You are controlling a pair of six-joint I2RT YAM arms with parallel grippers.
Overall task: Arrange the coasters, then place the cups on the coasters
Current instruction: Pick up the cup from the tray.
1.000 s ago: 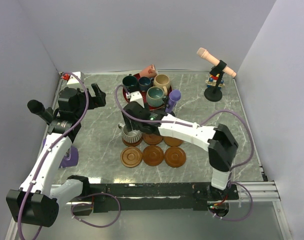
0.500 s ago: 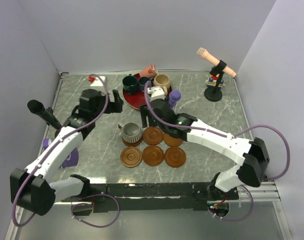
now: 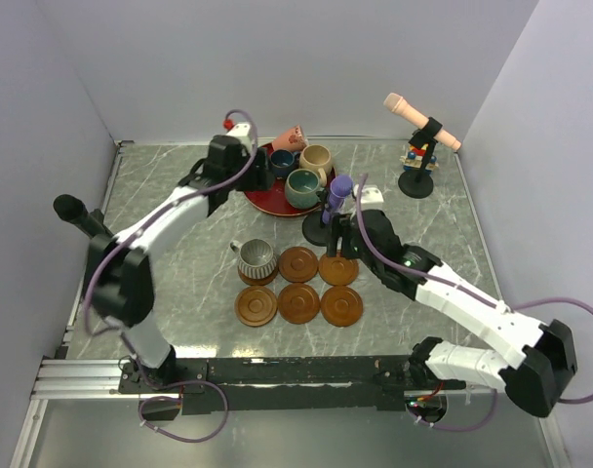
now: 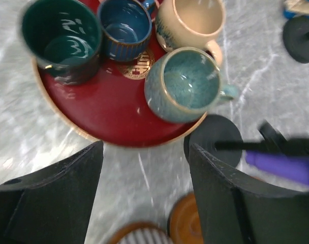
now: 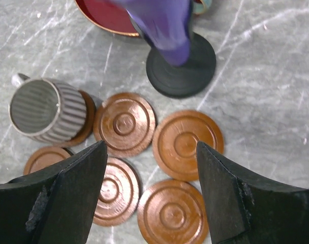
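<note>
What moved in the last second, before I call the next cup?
The left claw swung from the far left across to the red plate, jaws apart above the cups there. The right claw drew away from the grey ribbed cup, back toward the right, holding nothing. That cup, the coasters and the plate's cups stayed put.

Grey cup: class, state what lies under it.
A brown coaster lies under the grey cup. Only part of the coaster's rim shows past the cup's side; the rest is covered by the cup.
</note>
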